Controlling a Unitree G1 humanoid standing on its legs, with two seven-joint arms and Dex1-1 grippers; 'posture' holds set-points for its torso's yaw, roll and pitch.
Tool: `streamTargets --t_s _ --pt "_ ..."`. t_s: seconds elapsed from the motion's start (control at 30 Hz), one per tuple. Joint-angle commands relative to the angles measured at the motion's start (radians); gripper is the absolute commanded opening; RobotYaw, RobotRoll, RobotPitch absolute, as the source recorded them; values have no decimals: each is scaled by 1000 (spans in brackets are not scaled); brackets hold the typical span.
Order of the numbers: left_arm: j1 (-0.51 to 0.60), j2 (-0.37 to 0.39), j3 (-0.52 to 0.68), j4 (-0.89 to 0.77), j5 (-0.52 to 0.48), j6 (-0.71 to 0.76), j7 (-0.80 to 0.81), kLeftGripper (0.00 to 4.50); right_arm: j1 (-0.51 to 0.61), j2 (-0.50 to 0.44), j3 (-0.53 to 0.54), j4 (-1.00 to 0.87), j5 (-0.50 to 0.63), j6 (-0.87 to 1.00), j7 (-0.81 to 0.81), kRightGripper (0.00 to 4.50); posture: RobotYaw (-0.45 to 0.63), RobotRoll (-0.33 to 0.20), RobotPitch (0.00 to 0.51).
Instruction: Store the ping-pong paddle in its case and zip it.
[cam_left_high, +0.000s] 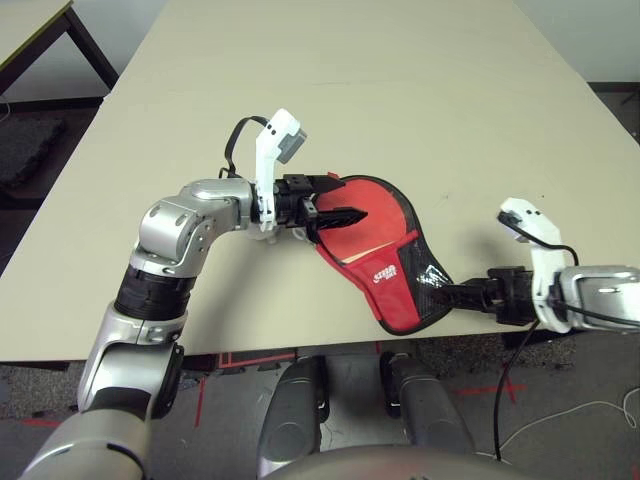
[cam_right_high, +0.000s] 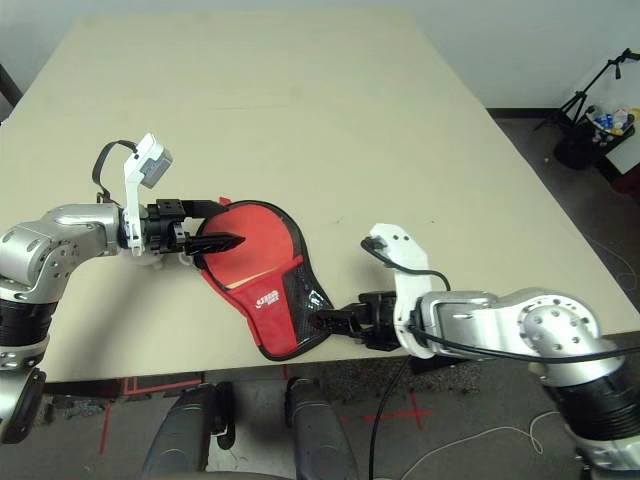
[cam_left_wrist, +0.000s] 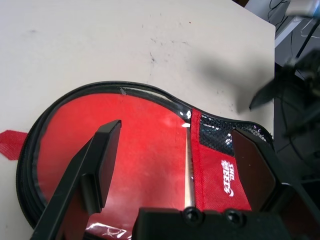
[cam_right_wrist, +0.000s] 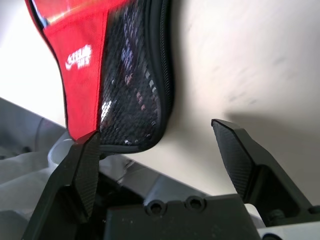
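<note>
Case (cam_left_high: 385, 255) lying near the table (cam_left_high: 330, 80) front edge, mesh end nearest it, paddle (cam_left_wrist: 145, 150) inside (red face showing through the open zipper). Left gripper (cam_left_high: 335, 205) spread over the round end; right gripper (cam_right_high: 325, 320) spread beside the mesh end.

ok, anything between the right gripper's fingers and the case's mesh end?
Nothing. In the right wrist view the right gripper is open, the case just ahead.
</note>
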Motion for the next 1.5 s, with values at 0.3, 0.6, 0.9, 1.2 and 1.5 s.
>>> streamTargets --t_s 0.3,0.6,0.9,1.2,1.5 --pt "-102 105 -27 164 135 -173 -88 4500 -312 256 272 -32 -768 -45 500 4466 -8 0 162" --pt "-135 297 -48 219 238 -244 -237 4500 -423 376 437 79 -1172 -141 817 4466 36 0 163" --pt "-130 436 -72 257 314 -277 -374 4500 -434 483 516 185 -1390 -184 997 4466 75 0 161" --pt "-61 470 -107 255 403 -311 -398 4500 -412 543 515 266 -1534 -227 1076 4466 92 0 154" --pt "-33 457 -151 306 472 -387 -428 4500 -400 573 482 297 -1597 -234 1108 4466 75 0 154"
